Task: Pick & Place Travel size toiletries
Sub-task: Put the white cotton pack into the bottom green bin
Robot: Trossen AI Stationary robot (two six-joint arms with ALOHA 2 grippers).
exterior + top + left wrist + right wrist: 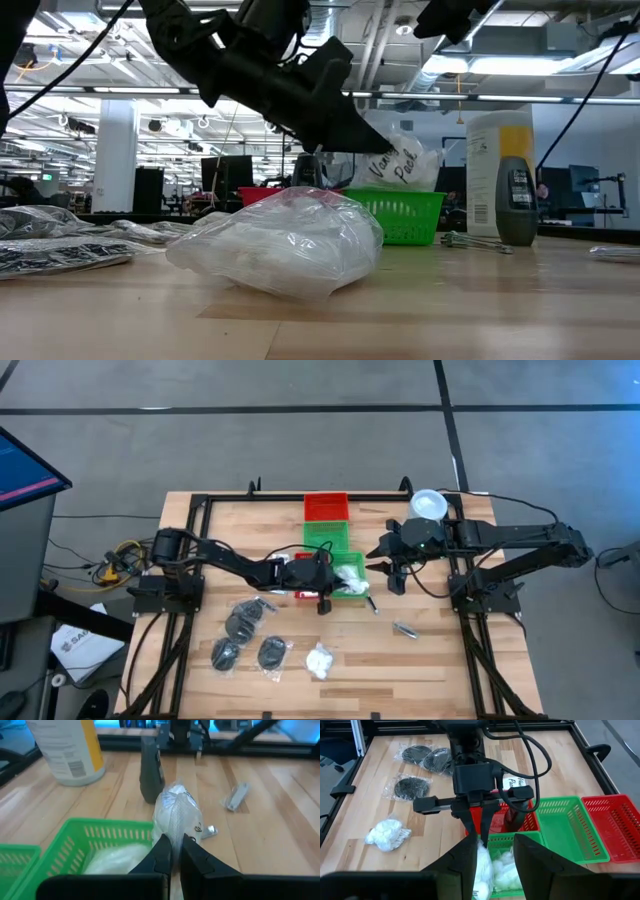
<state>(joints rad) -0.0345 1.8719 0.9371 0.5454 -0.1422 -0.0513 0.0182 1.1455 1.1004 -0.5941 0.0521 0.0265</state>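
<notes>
— What is your left gripper [172, 851] doing?
— It's clenched tight on a clear packet of white puffs [176, 815], held above the near green tray's [75, 840] edge.
— And your right gripper [396, 565]?
— Half open, empty, hovering beside the trays.

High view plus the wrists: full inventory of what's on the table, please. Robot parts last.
table: one, pale wood.
green trays: two, mid table; the nearer one holds white puffs.
red trays: two, beside the green ones.
dark-disc packets: four, clear wrap, table's front left.
loose puff packet: one, white, front centre.
silvery packet: one, front right.
canister: one, yellow with white lid, far right.
dark bottle: one, upright beside the canister.
held puff packet: one, clear and white, hanging at the puff tray's edge.
left gripper: shut on the held puff packet.
right gripper: open, empty, above the trays.
</notes>
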